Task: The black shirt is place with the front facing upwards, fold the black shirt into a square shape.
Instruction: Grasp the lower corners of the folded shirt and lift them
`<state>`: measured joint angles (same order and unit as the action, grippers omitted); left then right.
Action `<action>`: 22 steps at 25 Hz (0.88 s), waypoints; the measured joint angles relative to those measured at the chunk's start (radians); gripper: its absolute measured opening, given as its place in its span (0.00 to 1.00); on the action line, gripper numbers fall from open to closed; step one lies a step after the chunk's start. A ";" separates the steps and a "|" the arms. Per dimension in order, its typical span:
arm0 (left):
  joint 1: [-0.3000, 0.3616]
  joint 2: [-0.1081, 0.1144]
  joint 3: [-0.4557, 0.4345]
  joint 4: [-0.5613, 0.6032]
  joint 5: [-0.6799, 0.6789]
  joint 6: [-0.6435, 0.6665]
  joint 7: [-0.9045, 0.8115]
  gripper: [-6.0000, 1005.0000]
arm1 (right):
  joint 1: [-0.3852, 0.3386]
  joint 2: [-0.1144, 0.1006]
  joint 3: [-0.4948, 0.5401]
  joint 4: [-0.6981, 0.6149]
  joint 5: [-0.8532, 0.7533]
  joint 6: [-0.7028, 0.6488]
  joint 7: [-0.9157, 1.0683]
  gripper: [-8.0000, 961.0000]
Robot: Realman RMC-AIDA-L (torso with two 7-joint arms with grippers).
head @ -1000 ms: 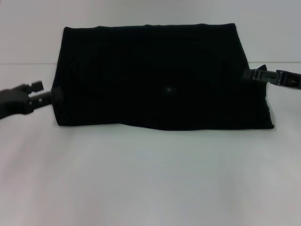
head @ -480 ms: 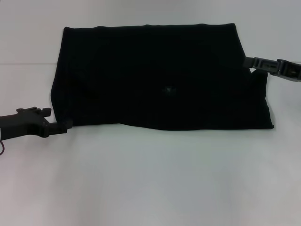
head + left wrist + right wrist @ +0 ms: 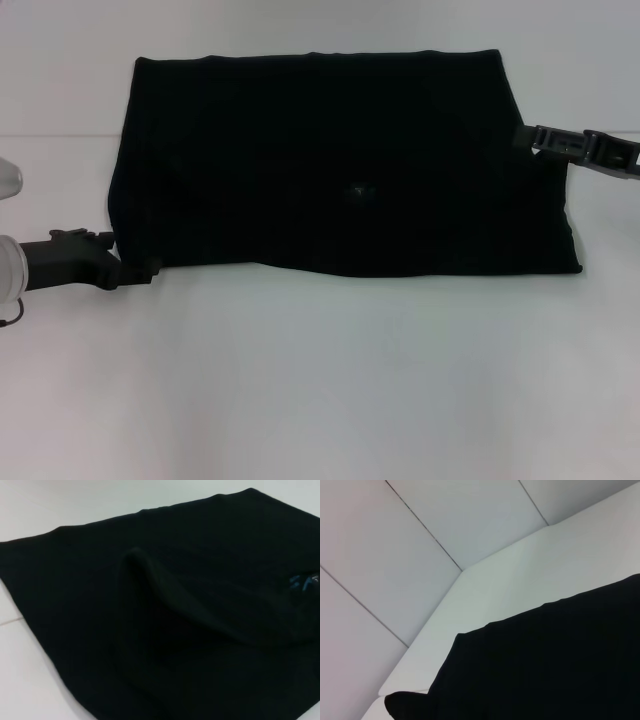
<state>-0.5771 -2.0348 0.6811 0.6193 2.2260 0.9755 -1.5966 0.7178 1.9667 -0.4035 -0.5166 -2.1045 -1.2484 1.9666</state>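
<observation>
The black shirt lies on the white table as a wide folded rectangle, with a small bluish neck label near its middle. My left gripper sits low at the shirt's near left corner, touching its edge. My right gripper is at the shirt's right edge, about halfway back. The left wrist view shows the shirt with a raised fold ridge and the bluish label. The right wrist view shows a corner of the shirt on the table. The lettering shows in the left wrist view.
The white table spreads wide in front of the shirt and to both sides. Its far edge meets a pale panelled wall just behind the shirt.
My left gripper moved from the shirt's left edge toward me, down to its near left corner. My right gripper barely shifted at the right edge. The shirt kept its shape.
</observation>
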 joint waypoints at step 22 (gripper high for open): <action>-0.021 -0.008 0.026 -0.006 0.030 -0.012 -0.010 0.83 | -0.006 0.001 0.011 0.000 0.010 0.012 -0.001 0.92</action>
<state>-0.5981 -2.0432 0.7073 0.6132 2.2564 0.9634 -1.6061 0.7117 1.9680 -0.3926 -0.5169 -2.0948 -1.2363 1.9656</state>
